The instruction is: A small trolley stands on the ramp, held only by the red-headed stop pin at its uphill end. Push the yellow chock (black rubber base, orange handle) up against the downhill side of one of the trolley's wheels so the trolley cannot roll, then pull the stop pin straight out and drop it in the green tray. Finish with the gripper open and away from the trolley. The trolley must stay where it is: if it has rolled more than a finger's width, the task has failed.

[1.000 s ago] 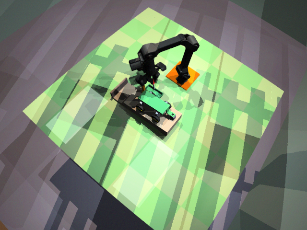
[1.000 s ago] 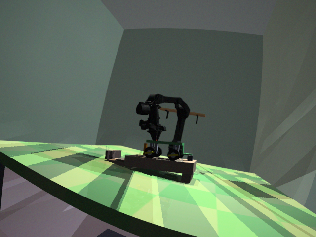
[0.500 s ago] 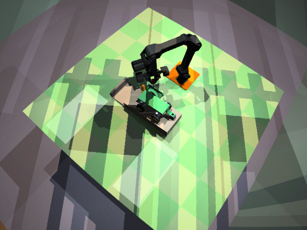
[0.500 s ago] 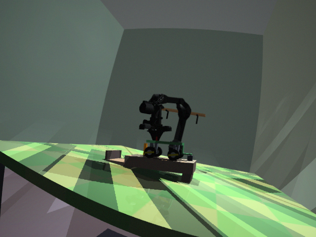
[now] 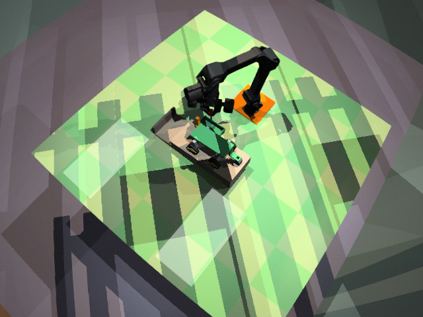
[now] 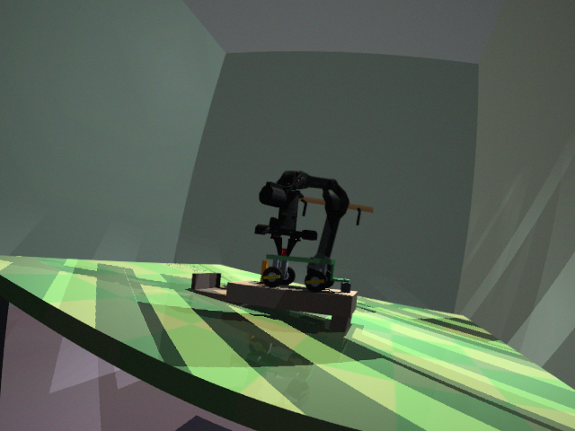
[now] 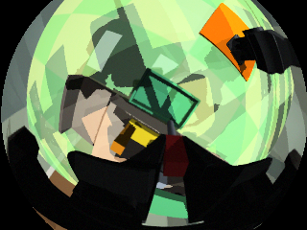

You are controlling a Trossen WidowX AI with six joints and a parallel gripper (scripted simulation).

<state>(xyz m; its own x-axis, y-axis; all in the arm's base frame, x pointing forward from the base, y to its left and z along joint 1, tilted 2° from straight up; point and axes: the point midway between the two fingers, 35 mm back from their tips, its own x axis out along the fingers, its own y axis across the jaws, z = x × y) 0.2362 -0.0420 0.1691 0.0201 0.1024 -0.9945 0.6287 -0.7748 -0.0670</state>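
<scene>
My gripper (image 5: 210, 114) (image 6: 283, 252) (image 7: 172, 139) is shut on the red-headed stop pin (image 5: 210, 111) (image 6: 283, 251) (image 7: 176, 158). The pin's grey shaft sticks out beyond the fingers, by a near corner of the green tray (image 5: 217, 125) (image 7: 182, 103) in the wrist view. The green trolley (image 5: 211, 140) (image 6: 296, 259) (image 7: 168, 206) stands on the ramp on its wheels. The yellow chock (image 5: 197, 119) (image 6: 264, 267) (image 7: 143, 134), with its orange handle, stands at the downhill side of a trolley wheel, close to it; exact contact is unclear. The pin's lower end is hidden in the exterior view.
The ramp (image 5: 177, 133) (image 6: 278, 294) (image 7: 96, 122) has an upright end wall at its low end. An orange plate (image 5: 266, 102) (image 7: 218, 24) lies under the arm's base. An orange bar (image 6: 364, 207) with black legs shows behind the arm.
</scene>
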